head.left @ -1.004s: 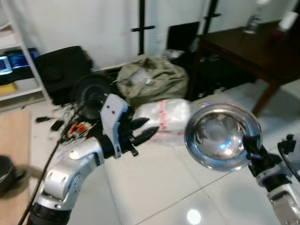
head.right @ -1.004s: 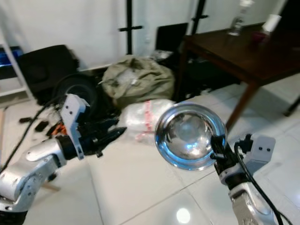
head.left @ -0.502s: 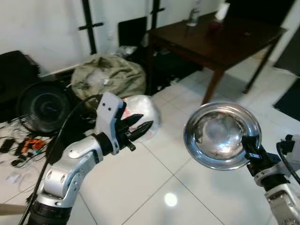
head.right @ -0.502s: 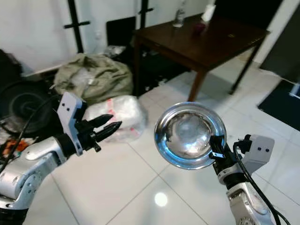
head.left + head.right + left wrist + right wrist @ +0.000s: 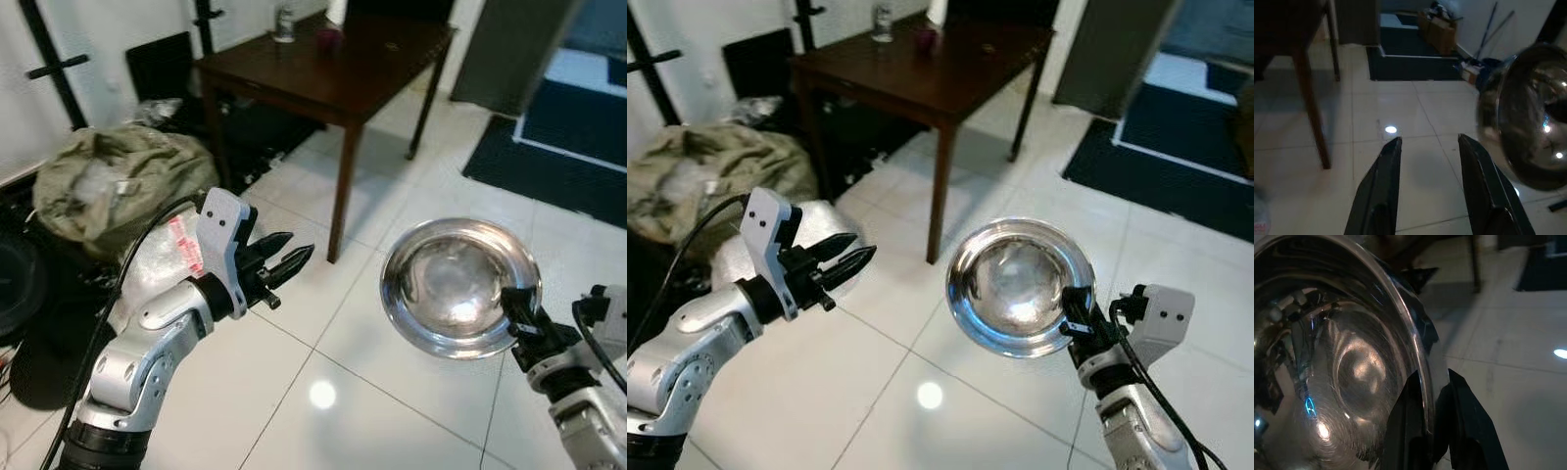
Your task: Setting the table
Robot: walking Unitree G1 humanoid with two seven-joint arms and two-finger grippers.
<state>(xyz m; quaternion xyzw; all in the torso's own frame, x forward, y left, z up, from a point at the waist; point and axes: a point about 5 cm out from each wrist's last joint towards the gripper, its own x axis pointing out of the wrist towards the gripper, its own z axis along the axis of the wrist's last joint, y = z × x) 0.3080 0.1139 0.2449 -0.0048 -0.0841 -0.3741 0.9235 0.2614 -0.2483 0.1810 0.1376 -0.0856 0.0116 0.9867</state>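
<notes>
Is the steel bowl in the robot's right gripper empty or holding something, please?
Empty. The steel bowl is tipped toward the head camera, and its shiny inside shows reflections and nothing else. The right gripper pinches its rim.

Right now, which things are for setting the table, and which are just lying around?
For the job: steel bowl pinched by its rim in the right end effector; dark wooden table.

Lying about: olive bag; clear plastic bag; dark mat.

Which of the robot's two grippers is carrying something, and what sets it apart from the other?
The right gripper: its black fingers pinch the rim of the steel bowl, holding it up. The left gripper is held out open, with nothing between its fingers.
</notes>
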